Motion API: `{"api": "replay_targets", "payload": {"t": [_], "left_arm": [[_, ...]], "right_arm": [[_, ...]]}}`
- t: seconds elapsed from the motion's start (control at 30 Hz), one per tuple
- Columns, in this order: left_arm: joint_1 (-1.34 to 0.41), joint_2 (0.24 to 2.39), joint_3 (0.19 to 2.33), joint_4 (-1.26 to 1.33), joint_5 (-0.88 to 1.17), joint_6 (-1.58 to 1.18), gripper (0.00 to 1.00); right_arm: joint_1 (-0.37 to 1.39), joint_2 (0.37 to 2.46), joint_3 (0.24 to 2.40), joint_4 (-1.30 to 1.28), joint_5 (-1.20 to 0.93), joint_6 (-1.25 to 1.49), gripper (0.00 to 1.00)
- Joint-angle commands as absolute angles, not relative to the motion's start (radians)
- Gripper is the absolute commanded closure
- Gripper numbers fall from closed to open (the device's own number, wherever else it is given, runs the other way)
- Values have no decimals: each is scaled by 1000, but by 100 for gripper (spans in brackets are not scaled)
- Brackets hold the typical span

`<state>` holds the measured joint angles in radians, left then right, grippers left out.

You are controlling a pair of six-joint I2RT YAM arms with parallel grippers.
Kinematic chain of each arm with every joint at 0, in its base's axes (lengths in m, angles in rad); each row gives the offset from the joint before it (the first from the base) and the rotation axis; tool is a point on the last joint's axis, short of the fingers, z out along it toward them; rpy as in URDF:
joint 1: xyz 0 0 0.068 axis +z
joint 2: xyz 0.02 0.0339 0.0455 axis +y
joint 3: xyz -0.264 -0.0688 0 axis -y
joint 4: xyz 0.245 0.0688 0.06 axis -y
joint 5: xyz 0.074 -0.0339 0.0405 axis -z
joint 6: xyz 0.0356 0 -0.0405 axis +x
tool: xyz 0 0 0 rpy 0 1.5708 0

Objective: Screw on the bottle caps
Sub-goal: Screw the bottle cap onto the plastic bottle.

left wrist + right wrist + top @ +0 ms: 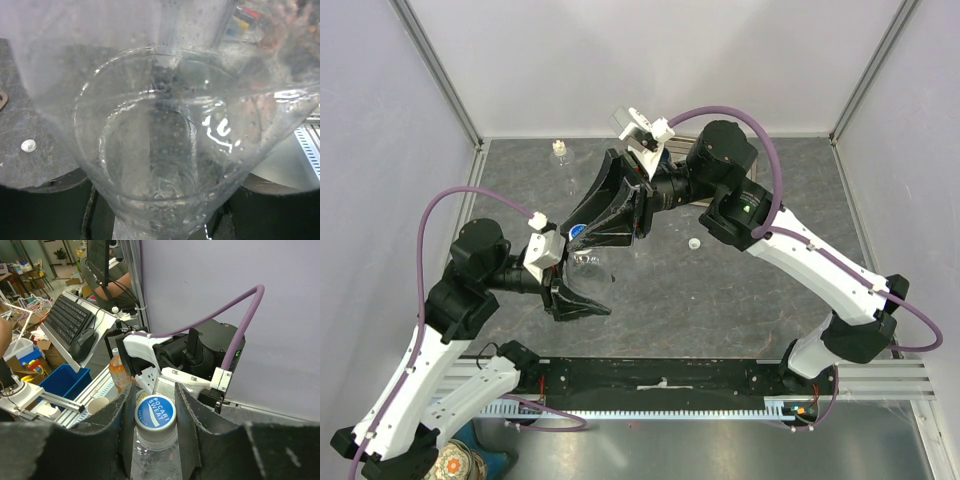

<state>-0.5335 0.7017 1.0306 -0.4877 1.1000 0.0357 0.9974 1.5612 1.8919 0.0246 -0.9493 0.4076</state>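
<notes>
A clear bottle (588, 266) is held over the table's left middle, and its see-through body (160, 150) fills the left wrist view. My left gripper (576, 296) (160, 195) is shut around the bottle's lower body. A white bottle cap with a blue printed top (156, 413) (578, 231) sits on the bottle's neck. My right gripper (154, 401) (582, 236) reaches in from the far right. Its two dark fingers (186, 425) press on both sides of that cap.
A loose white cap (694, 242) (28, 145) lies on the grey table right of centre. A second small clear bottle (559, 150) stands at the back left by the wall. The black rail (660, 378) with the arm bases runs along the near edge.
</notes>
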Motion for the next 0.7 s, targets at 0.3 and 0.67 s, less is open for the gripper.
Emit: {"api": "replay_targets", "payload": {"t": [0.3, 0.67], "left_arm": [[-529, 699, 1088, -448, 711, 18, 98], [-522, 700, 1106, -431, 266, 21, 98]], "right_arm": [[996, 1528, 1891, -304, -663, 186, 96], [1097, 1528, 1755, -275, -117, 330, 100]]}}
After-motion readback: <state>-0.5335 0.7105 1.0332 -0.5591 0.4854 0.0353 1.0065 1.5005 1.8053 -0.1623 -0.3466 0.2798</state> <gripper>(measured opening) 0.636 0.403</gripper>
